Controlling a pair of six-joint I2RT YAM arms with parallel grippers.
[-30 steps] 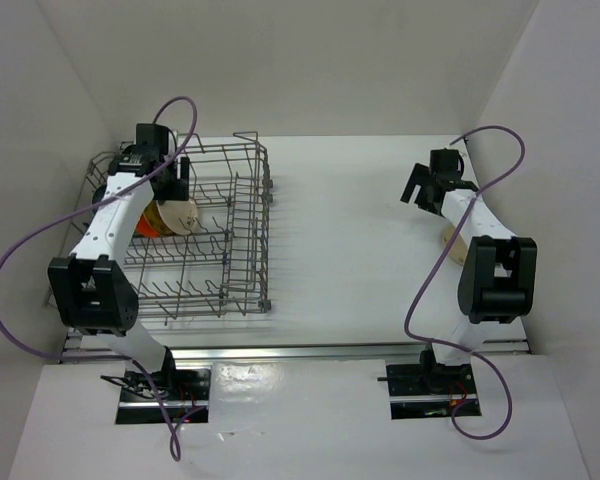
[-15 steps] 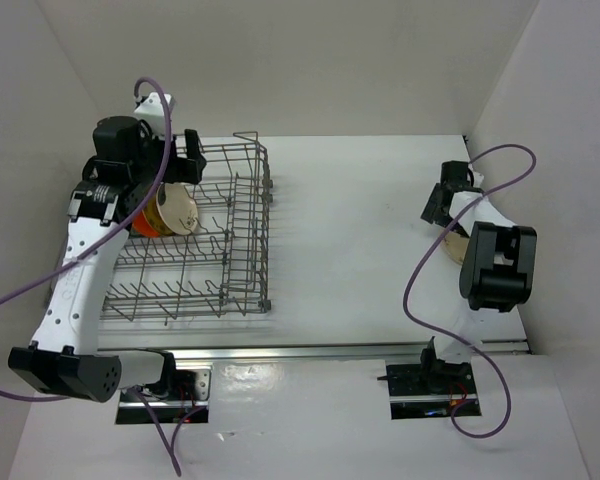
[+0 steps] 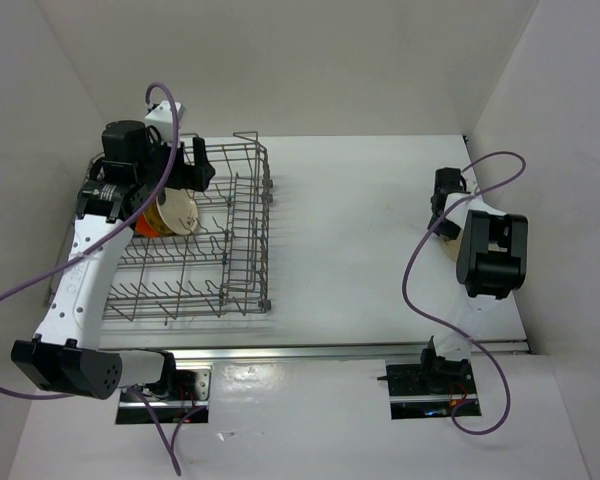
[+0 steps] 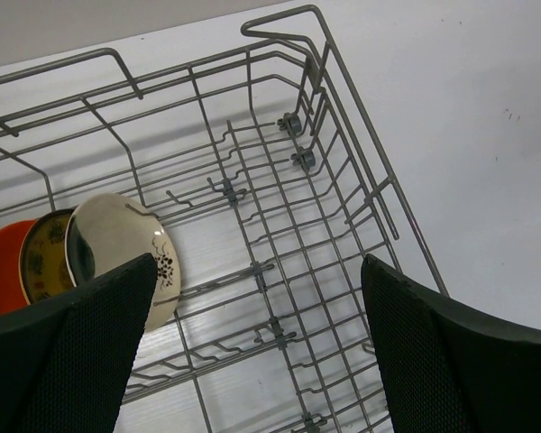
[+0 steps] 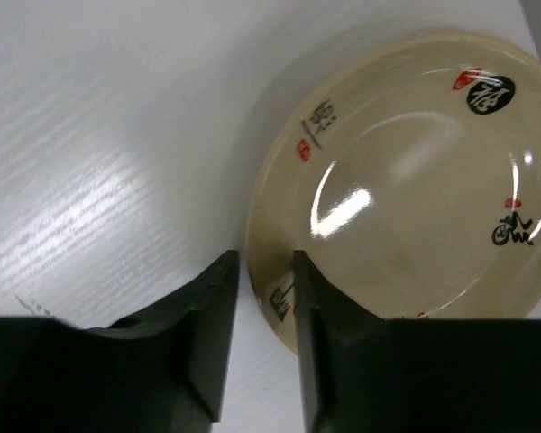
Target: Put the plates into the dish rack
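Observation:
The dish rack [image 3: 242, 215] stands at the left; three plates stand on edge in its left part: an orange one [image 4: 0, 271], a yellow-brown patterned one [image 4: 43, 262] and a cream one with dark marks [image 4: 117, 239]. My left gripper [image 4: 257, 271] hangs wide open above the rack [image 4: 343, 117], just right of those plates, holding nothing. At the right a cream plate [image 5: 406, 180] with small printed marks lies flat on the table. My right gripper [image 5: 263, 271] straddles its left rim, jaws narrow, with a sliver of table showing between the left finger and the rim. From above that plate [image 3: 447, 238] is mostly hidden under the right arm.
White walls close in the table on the left, back and right; the right wall is close to the cream plate. The rack's right wall [image 3: 265, 230] rises tall beside the bare middle of the table [image 3: 360, 220].
My left gripper rose off the plates in the rack and opened fully. My right gripper dropped toward the cream plate and its jaws narrowed around the rim.

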